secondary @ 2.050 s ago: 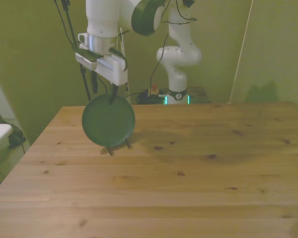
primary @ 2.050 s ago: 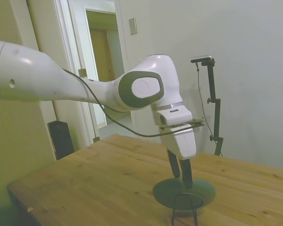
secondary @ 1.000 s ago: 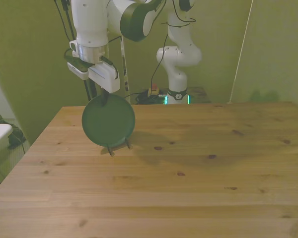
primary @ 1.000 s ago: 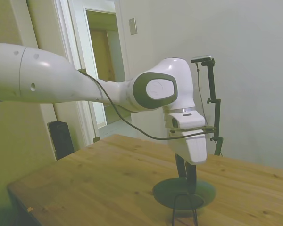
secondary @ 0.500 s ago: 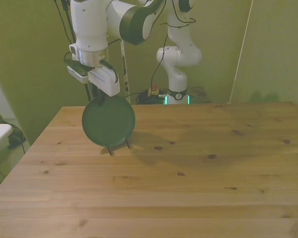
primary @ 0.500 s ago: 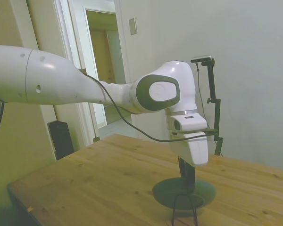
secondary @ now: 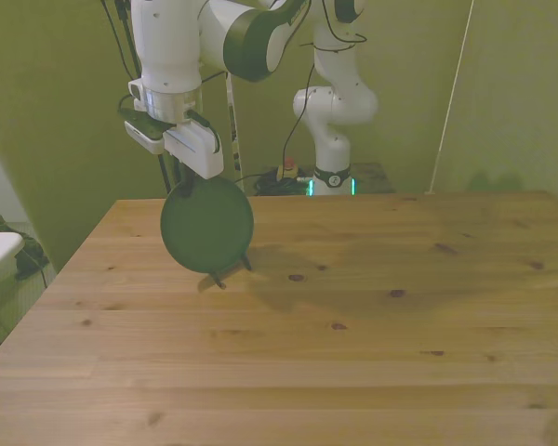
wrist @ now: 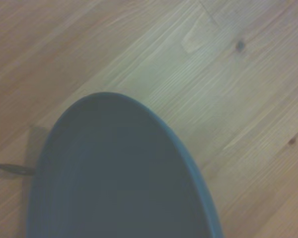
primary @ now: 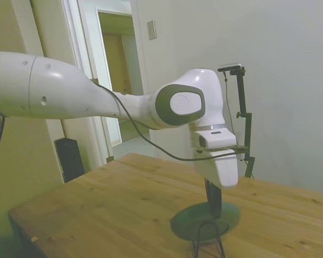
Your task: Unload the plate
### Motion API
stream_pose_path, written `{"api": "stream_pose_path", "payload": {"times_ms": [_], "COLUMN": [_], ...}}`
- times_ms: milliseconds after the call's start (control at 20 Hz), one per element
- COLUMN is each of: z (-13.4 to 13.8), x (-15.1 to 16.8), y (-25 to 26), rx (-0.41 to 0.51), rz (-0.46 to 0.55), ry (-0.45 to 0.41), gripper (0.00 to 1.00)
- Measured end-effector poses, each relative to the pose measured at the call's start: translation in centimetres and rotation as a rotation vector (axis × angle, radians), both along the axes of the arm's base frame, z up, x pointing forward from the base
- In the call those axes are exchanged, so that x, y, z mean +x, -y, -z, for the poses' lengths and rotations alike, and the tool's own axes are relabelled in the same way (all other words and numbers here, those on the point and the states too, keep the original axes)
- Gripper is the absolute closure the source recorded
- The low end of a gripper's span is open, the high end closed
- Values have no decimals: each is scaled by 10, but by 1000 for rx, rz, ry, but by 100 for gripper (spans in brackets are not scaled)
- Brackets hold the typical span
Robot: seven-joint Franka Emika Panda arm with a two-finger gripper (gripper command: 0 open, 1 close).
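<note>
Plate [secondary: 206,225] stands near upright on edge in thin black wire stand [primary: 206,242], nr table [secondary: 372,353] corner at front view's left. Face of plate turned toward front cam. Gripper [primary: 213,201] comes down from above; fingers narrow, pinched on plate's top rim. Stand's feet [secondary: 221,282] show just below plate's lower edge. Wrist view: plate's dark inner surface [wrist: 119,173] close up, blurred, wood planks beyond.
</note>
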State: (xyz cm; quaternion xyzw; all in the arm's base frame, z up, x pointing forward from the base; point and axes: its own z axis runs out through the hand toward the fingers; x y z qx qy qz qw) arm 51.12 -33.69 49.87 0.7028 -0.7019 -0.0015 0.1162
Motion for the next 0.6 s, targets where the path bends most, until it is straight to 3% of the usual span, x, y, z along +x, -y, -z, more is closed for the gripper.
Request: {"api": "stream_pose_path", "payload": {"times_ms": [250, 600], "z": [-23, -84], "x": [0, 1], "y": [5, 6], "rx": [-24, -69], "rz": [7, -8], "ry": [38, 158], "gripper": [100, 100]}}
